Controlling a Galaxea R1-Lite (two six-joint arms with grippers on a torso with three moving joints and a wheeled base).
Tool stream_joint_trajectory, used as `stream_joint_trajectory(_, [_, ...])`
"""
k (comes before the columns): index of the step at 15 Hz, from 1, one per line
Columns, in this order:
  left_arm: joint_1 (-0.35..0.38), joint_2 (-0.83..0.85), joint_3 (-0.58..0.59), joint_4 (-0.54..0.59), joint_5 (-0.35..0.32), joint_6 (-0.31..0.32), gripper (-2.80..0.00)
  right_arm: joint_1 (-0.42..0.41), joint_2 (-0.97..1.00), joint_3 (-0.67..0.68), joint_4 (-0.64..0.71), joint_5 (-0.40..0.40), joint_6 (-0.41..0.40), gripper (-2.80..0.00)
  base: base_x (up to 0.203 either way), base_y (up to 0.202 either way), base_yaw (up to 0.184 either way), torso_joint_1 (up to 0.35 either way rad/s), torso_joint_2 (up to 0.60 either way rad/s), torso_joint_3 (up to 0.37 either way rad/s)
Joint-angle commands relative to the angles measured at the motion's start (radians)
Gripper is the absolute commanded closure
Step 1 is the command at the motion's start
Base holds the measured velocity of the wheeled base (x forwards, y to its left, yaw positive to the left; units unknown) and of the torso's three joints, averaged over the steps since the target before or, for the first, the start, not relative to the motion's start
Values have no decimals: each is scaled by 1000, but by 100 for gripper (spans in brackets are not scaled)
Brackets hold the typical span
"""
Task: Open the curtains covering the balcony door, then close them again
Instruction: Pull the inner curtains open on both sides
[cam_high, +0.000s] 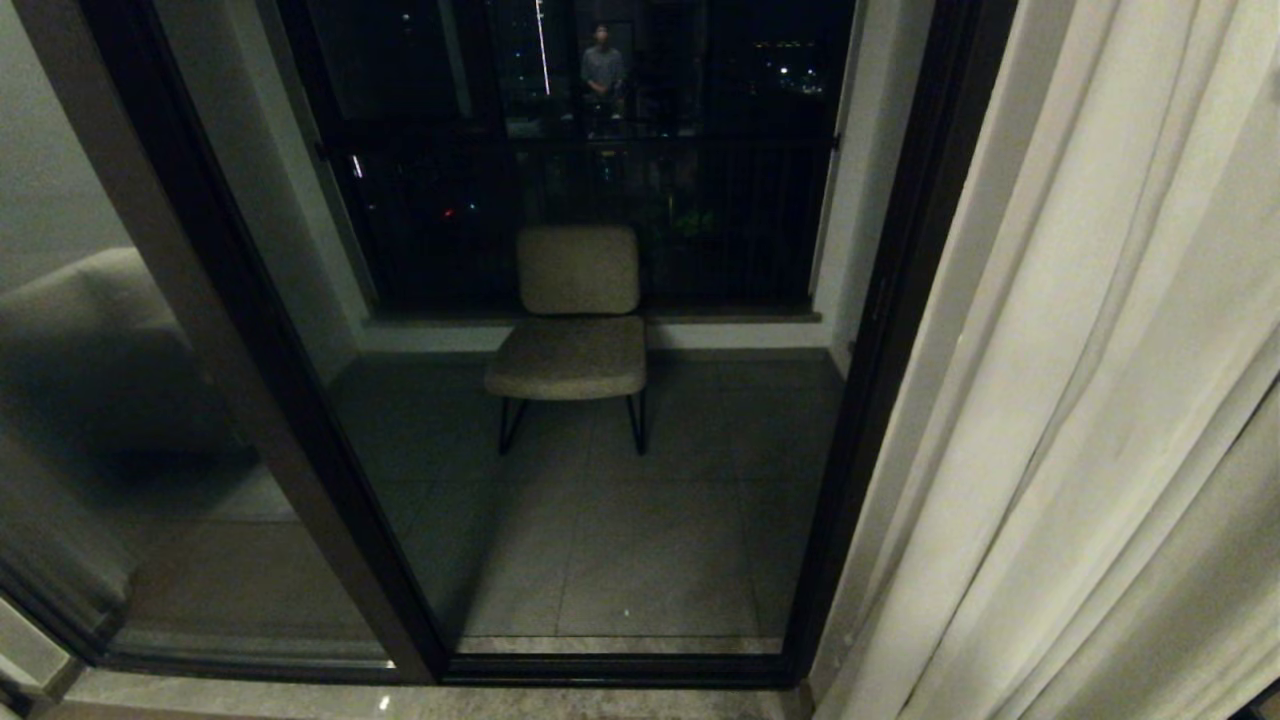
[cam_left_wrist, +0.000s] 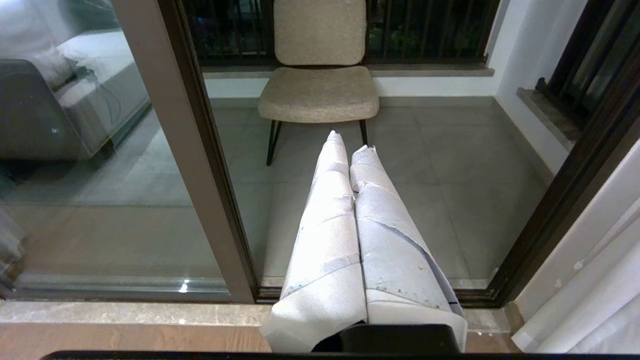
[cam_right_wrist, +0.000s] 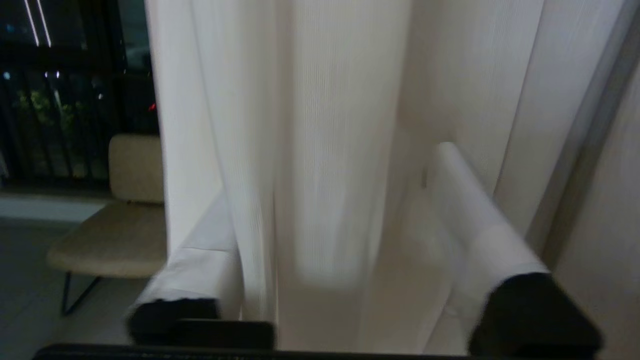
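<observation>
The cream pleated curtains (cam_high: 1090, 400) are gathered at the right of the dark-framed glass balcony door (cam_high: 600, 400), which is left uncovered.

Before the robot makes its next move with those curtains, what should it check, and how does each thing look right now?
1. Right gripper open: ok, fingers spread wide.
2. Fabric between its fingers: ok, a fold of the curtain hangs between them, not clamped.
3. Left gripper out of the way: ok, shut, pointing at the balcony floor, touching nothing.
4. Balcony door uncovered: ok, the curtain is bunched at the right and the chair shows through the glass.
5. Curtain free overhead: cannot tell, the rail is out of view.
</observation>
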Motion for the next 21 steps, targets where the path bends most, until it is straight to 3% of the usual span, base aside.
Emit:
stream_joint_trajectory(1, [0, 0, 0, 0, 0, -1, 0, 0, -86, 119, -5, 2, 0, -280, 0, 0, 0, 0, 0, 0])
stream_joint_trajectory(8, [0, 0, 0, 0, 0, -1, 0, -2, -437, 729, -1, -33, -4, -280, 0, 0, 0, 0, 0, 0])
stream_joint_trajectory(11, [0, 0, 0, 0, 0, -1, 0, -2, -615, 939, 3, -47, -53, -280, 0, 0, 0, 0, 0, 0])
stream_joint_trajectory(12, [0, 0, 0, 0, 0, -1, 0, -1, -669, 981, 6, -49, -73, 0, 0, 0, 0, 0, 0, 0])
stream_joint_trajectory(16, [0, 0, 0, 0, 0, -1, 0, 0, -800, 1058, 14, -80, -132, 0, 0, 0, 0, 0, 0, 0])
stream_joint_trajectory(19, [0, 0, 0, 0, 0, -1, 0, 65, -866, 1095, 39, -234, -155, 0, 0, 0, 0, 0, 0, 0])
stream_joint_trajectory(21, [0, 0, 0, 0, 0, -1, 0, 181, -930, 1122, 81, -387, -167, 0, 0, 0, 0, 0, 0, 0])
